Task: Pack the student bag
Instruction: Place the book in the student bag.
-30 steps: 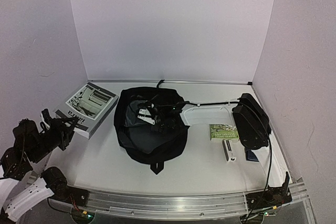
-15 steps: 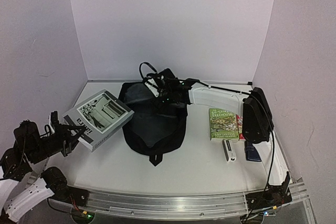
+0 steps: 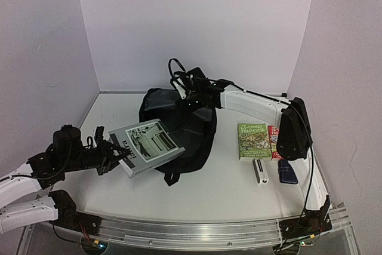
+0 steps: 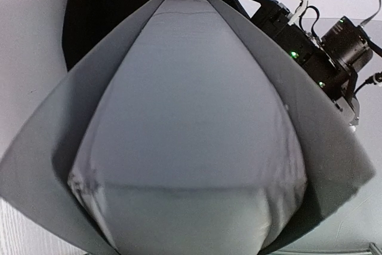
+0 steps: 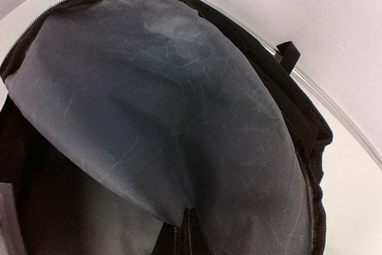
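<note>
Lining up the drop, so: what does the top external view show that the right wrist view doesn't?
Only top external: the jaws of the left arm gripping the grey book, and the green book, red book, white object and dark-blue case lying right of the student bag. Only right wrist: the bag's grey inner lining and zip along its open mouth. Both: the black bag itself and the grey book, just its edge in the right wrist view.

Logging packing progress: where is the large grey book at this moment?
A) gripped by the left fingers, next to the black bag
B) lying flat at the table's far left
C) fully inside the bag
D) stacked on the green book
A: the grey book is clamped in the left fingers, tilted, with one corner overlapping the student bag in the top view, not inside it.
</note>
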Controlling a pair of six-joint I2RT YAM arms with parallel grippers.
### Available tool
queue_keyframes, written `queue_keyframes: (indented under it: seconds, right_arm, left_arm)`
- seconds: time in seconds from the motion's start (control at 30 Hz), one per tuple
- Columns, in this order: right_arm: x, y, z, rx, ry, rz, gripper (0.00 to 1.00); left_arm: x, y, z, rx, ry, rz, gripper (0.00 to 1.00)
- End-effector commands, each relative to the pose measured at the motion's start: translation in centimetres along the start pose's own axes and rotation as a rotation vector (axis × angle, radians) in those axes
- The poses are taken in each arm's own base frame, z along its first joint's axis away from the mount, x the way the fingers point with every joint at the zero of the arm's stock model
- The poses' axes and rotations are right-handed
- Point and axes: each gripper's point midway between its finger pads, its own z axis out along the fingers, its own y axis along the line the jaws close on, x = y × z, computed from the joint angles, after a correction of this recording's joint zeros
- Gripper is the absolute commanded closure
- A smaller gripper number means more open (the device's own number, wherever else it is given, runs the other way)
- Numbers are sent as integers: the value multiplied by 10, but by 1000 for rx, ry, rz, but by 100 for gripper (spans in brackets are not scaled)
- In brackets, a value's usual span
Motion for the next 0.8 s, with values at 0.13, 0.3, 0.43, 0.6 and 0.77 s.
queue_keyframes:
  seconds: [0.13, 0.3, 0.43, 0.6, 0.77]
  right_arm:
    - [-53, 34, -54, -83, -144, 50, 100]
    - [-56, 46, -64, -100, -151, 33, 100]
    - [-61, 47, -69, -90, -166, 20, 100]
    - [-72, 50, -78, -103, -192, 16, 100]
    - [-76, 68, -85, -175, -207, -15, 100]
  left_arm:
    - [-33, -29, 22, 179, -146, -66, 100]
    - [-55, -32, 15, 190, -276, -65, 100]
    - [-70, -25, 19, 189, -356, -128, 100]
    - [-77, -8, 41, 203, -384, -205, 100]
    - [-82, -26, 72, 246, -348, -139, 100]
